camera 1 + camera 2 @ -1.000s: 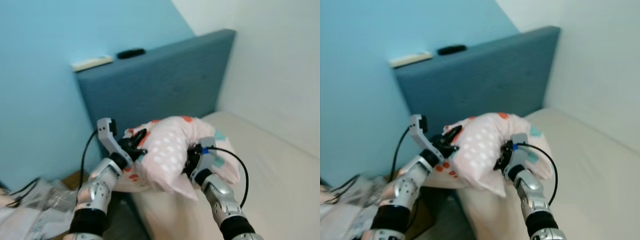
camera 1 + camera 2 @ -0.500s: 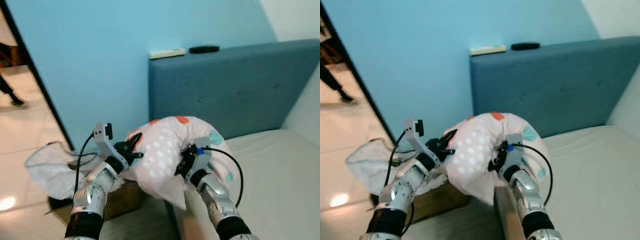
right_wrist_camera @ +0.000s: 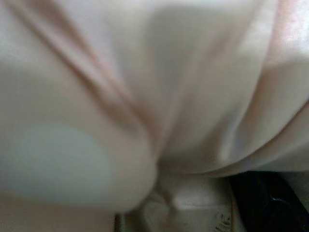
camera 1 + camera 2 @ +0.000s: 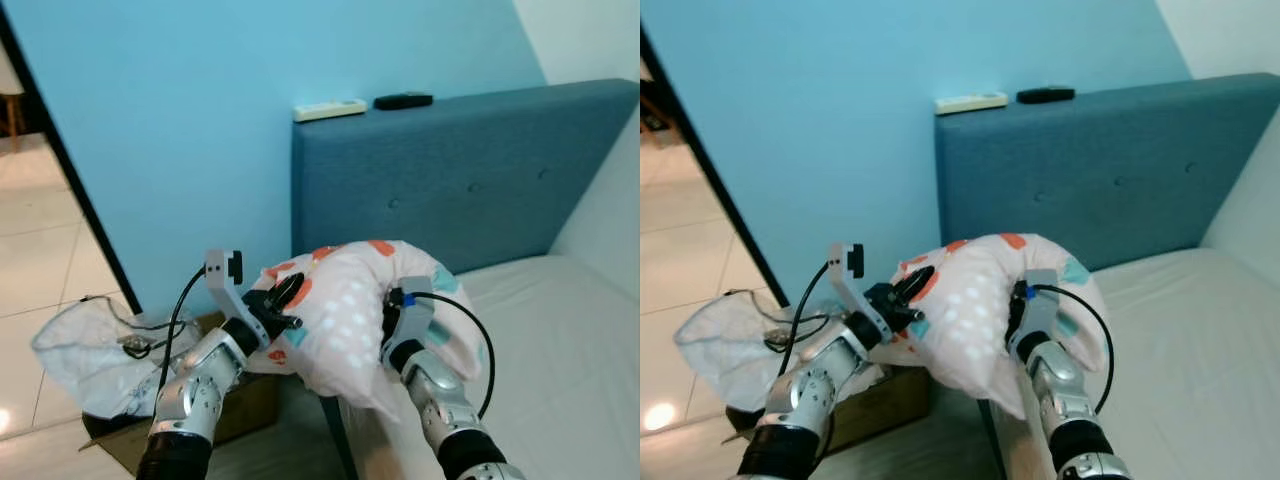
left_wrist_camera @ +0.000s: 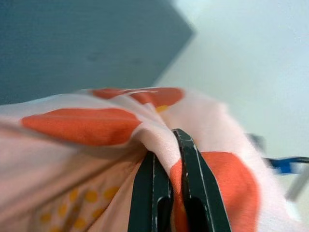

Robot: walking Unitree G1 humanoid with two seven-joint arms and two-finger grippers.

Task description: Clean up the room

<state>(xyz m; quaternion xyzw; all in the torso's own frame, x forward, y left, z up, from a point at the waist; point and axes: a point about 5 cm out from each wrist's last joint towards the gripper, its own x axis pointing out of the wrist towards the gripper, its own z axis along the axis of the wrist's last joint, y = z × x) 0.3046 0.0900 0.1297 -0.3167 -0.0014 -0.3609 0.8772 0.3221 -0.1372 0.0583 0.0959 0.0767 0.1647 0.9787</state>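
Home bedroom: white mattress (image 4: 560,330) against padded blue upholstered headboard (image 4: 460,180), sky-blue painted wall (image 4: 180,130), dark doorway edge (image 4: 60,160) onto glossy beige tiled floor (image 4: 40,260).

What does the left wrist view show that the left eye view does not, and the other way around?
The left wrist view shows the left gripper up close, its two black fingers shut on a fold of the pillow. The left eye view shows the right gripper pressed into the pillow's other side, the two remotes lying on the headboard, and a plastic bag on the floor. Both show the spotted pillow, the blue headboard and the white mattress.
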